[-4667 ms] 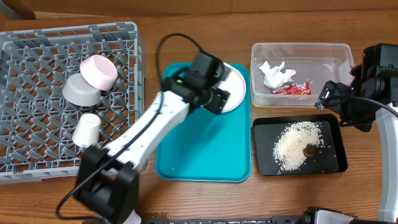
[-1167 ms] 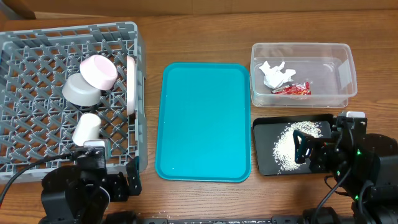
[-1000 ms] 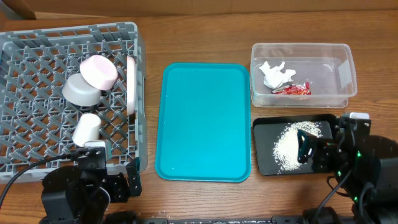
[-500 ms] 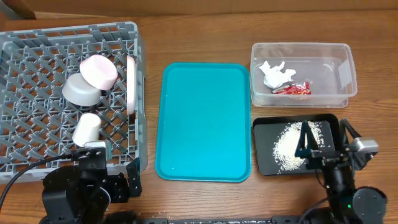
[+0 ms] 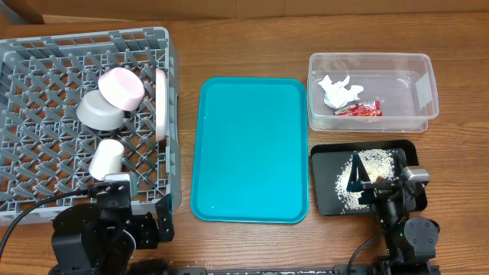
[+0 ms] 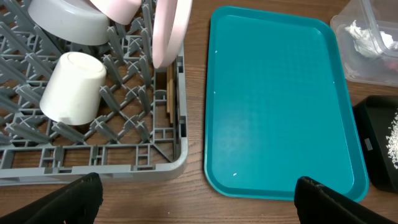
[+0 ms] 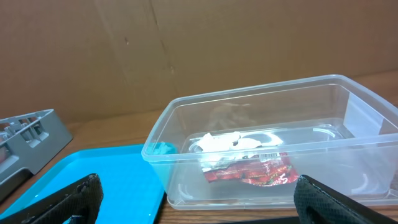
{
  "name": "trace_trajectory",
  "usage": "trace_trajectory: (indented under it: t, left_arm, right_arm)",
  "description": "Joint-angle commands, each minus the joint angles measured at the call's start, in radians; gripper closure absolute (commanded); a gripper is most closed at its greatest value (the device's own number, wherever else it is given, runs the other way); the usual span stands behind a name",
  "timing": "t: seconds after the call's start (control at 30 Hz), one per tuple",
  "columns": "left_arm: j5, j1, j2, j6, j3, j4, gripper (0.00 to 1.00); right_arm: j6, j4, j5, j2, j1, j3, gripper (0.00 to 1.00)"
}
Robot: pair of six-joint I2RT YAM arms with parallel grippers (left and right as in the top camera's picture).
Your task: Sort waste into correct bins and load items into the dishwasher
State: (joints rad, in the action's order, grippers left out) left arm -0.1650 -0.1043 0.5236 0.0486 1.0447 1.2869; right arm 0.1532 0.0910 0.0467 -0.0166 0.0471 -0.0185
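Note:
The grey dish rack [image 5: 46, 69] holds the pink dish [image 5: 121, 86], the pale grey bowl [image 5: 101, 111], the white cup [image 5: 106, 159] and the white plate [image 5: 161, 105], which stands on edge at its right wall. The clear tub [image 5: 416, 65] holds the white tissue [image 5: 338, 90] and the red wrapper [image 5: 359, 109]; both show in the right wrist view [image 7: 249, 168]. Rice [image 5: 348, 187] lies in the black tray [image 5: 325, 156]. The brown lump is hidden. My right gripper [image 5: 379, 169] is open and empty above the black tray. My left gripper [image 6: 199, 199] is open and empty over the table's front edge.
The teal serving tray [image 5: 252, 149] lies between the rack and the bins. Thin wooden chopsticks [image 6: 169, 93] lie in the rack beside the plate. My left arm [image 5: 107, 229] sits folded at the front left, by the rack's front right corner.
My right arm has pulled back to the front edge and turned; its open gripper has shifted left over the black tray's rice. The left arm has moved back from over the teal tray to the front left.

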Motion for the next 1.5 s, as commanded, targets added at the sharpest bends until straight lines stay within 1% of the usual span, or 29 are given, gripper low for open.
trace_trajectory:
  t: [0.0, 0.63, 0.7, 0.77, 0.87, 0.97, 1.03, 1.17, 1.2, 1.27, 1.3, 1.33, 1.47]
  left_arm:
    - [-0.015, 0.008, -0.007, -0.019, 0.000, -0.004, 0.00]
    - [-0.004, 0.010, -0.009, -0.027, -0.005, 0.003, 0.00]
    - [0.005, 0.016, -0.013, -0.027, -0.042, -0.041, 0.00]
    - [0.010, 0.017, -0.069, -0.027, -0.164, -0.178, 0.00]
    - [-0.021, 0.056, -0.231, -0.024, -0.396, -0.406, 0.00]
    - [-0.020, 0.090, -0.365, 0.014, -0.572, -0.566, 0.00]
    - [-0.019, 0.106, -0.449, 0.020, -0.703, -0.719, 0.00]
    - [-0.019, 0.111, -0.521, 0.018, -0.878, -1.020, 0.00]
    - [-0.020, 0.111, -0.520, -0.002, -0.935, -1.145, 0.00]
    - [-0.020, 0.112, -0.520, -0.027, -0.991, -1.267, 0.00]
    - [-0.019, 0.112, -0.520, -0.045, -1.028, -1.353, 0.00]
    - [-0.019, 0.113, -0.520, -0.050, -1.043, -1.382, 0.00]
    - [-0.016, 0.111, -0.520, -0.049, -1.040, -1.307, 0.00]
  right_arm:
    - [-0.004, -0.006, -0.011, 0.003, -0.003, 0.008, 0.00]
    - [-0.004, -0.006, -0.011, 0.003, -0.003, 0.008, 0.00]
    - [-0.004, -0.006, -0.011, 0.003, -0.003, 0.008, 0.00]
    - [-0.004, -0.006, -0.011, 0.003, -0.003, 0.008, 0.00]
    - [-0.004, -0.006, -0.011, 0.003, -0.003, 0.008, 0.00]
    - [-0.004, -0.006, -0.011, 0.003, -0.003, 0.008, 0.00]
    - [-0.004, -0.006, -0.011, 0.003, -0.003, 0.008, 0.00]
    - [-0.004, -0.006, -0.011, 0.003, -0.003, 0.008, 0.00]
    - [-0.004, -0.006, -0.011, 0.003, -0.003, 0.008, 0.00]
    - [-0.004, -0.006, -0.011, 0.003, -0.003, 0.008, 0.00]
    - [-0.004, -0.006, -0.011, 0.003, -0.003, 0.008, 0.00]
    - [-0.004, -0.006, -0.011, 0.003, -0.003, 0.008, 0.00]
    - [-0.004, -0.006, -0.011, 0.003, -0.003, 0.008, 0.00]
